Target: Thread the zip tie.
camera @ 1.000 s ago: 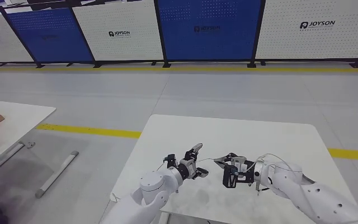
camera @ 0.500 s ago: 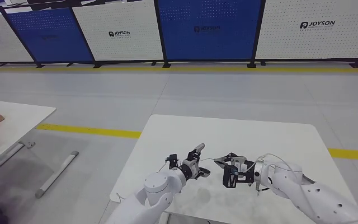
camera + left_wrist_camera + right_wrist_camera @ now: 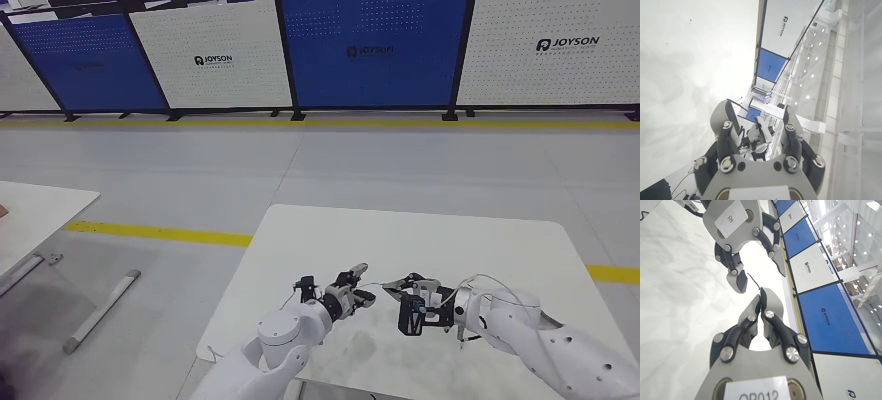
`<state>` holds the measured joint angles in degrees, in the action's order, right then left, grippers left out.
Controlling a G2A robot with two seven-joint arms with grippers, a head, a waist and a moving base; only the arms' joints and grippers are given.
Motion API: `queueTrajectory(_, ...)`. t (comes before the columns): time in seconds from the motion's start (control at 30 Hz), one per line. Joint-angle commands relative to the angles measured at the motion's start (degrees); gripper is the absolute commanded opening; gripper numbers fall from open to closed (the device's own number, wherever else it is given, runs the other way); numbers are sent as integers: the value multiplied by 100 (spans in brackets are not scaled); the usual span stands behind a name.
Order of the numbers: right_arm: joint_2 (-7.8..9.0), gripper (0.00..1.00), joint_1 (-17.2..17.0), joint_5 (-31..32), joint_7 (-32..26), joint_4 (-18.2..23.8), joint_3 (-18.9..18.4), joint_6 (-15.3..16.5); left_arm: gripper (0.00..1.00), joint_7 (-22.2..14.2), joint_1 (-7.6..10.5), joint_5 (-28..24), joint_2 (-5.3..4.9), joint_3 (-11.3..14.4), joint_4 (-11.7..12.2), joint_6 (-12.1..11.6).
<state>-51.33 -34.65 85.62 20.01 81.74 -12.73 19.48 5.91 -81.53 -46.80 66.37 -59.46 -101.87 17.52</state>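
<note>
A thin black zip tie (image 3: pixel 761 298) is pinched between the fingers of my right gripper (image 3: pixel 760 296), which is shut on it. Its free tail (image 3: pixel 751 277) sticks out toward my left gripper (image 3: pixel 761 275). That one stands open, with the tail's tip close beside its dark pad (image 3: pixel 741 282). In the left wrist view, the left gripper (image 3: pixel 758 109) frames the right gripper (image 3: pixel 759 132), and the zip tie (image 3: pixel 743 108) runs past one fingertip. From above, the left gripper (image 3: pixel 362 283) and right gripper (image 3: pixel 400 290) face each other just over the table, with the zip tie (image 3: pixel 385 286) spanning the gap.
Both arms hang over the near half of the white table (image 3: pixel 450 240). A second white table (image 3: pixel 40 210) stands off to the left across bare floor. Blue and white panels (image 3: pixel 370 50) line the back.
My left gripper has shifted slightly toward the right gripper, bringing its open fingers up to the zip tie's tail. The right gripper has held still.
</note>
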Motion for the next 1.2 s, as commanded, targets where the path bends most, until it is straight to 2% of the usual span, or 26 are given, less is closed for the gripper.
queueTrajectory(0.0,0,0,0,0,0,0,0,0,6,-38,-32,65,-5,-10,-25,34)
queueTrajectory(0.07,0,0,0,0,0,0,0,0,0,-76,-55,107,-10,-21,-42,64)
queueTrajectory(0.5,0,0,0,0,0,0,0,0,0,-211,-53,117,18,-44,3,112)
queueTrajectory(0.53,0,0,0,0,0,0,0,0,31,-213,-56,118,20,-48,5,111)
queueTrajectory(0.57,0,0,0,0,0,0,0,0,49,-217,-61,128,22,-48,4,111)
queueTrajectory(0.6,0,0,0,0,0,0,0,0,62,-221,-67,141,22,-49,1,109)
queueTrajectory(0.63,0,0,0,0,0,0,0,0,67,-225,-72,148,23,-52,-1,107)
queueTrajectory(0.8,0,0,0,0,0,0,0,0,50,-212,-91,115,34,-97,0,85)
queueTrajectory(0.97,0,0,0,0,0,0,0,0,44,-204,-64,105,52,-83,27,100)
queueTrajectory(1.17,0,0,0,0,0,0,0,0,29,-167,-1,123,81,-37,88,118)
